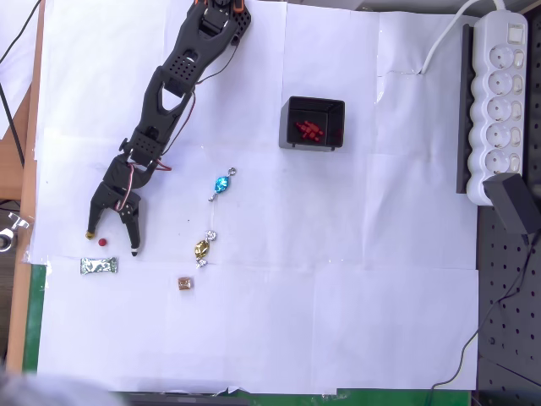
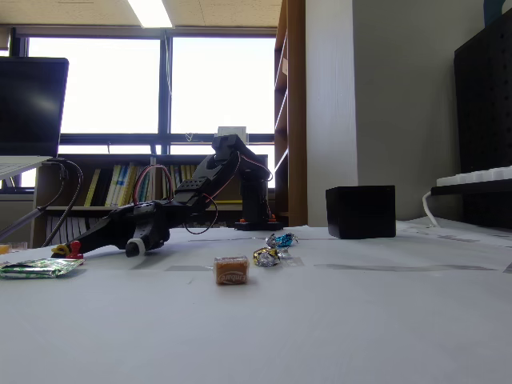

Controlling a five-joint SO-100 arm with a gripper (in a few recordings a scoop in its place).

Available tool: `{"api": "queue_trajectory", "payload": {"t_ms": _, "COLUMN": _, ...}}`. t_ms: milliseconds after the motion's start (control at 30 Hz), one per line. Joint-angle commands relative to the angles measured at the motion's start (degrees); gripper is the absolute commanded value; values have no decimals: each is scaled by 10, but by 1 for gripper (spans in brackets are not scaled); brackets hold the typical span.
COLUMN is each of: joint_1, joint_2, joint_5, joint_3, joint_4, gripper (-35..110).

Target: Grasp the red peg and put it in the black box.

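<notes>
The white paper-covered counter [image 1: 338,321] is crossed by the black arm, whose gripper [image 1: 112,240] is spread open and lowered at the left. The small square black plastic box [image 1: 313,123] is seen slightly right of centre, red pieces inside, visible in the overhead view. The tiny dark red round peg [image 1: 102,242] lies between the fingertips, apparently untouched.

In the overhead view, the peg [image 1: 102,242] lay on the table [image 1: 338,321] between the gripper's [image 1: 112,243] spread fingers, at the left. A flat packet [image 1: 99,266] lay just below it. Three candies [image 1: 221,184] [image 1: 203,248] [image 1: 184,283] sat to the right. The box [image 1: 313,123], with pegs inside, stood farther right and up.
</notes>
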Motion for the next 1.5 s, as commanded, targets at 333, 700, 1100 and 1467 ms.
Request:
{"api": "queue_trajectory", "payload": {"t_ms": 333, "joint_1": -21, "joint_2": -13, "joint_5": -10, "joint_3": 9, "joint_4": -22, "gripper": 42}}
{"api": "queue_trajectory", "payload": {"t_ms": 700, "joint_1": -39, "joint_2": -8, "joint_5": -9, "joint_3": 11, "joint_4": -42, "gripper": 42}}
{"api": "queue_trajectory", "payload": {"t_ms": 1100, "joint_1": -53, "joint_2": 2, "joint_5": -6, "joint_3": 24, "joint_4": -47, "gripper": 42}}
{"api": "queue_trajectory", "payload": {"t_ms": 1467, "joint_1": -47, "joint_2": 3, "joint_5": -12, "joint_3": 11, "joint_4": -50, "gripper": 41}}
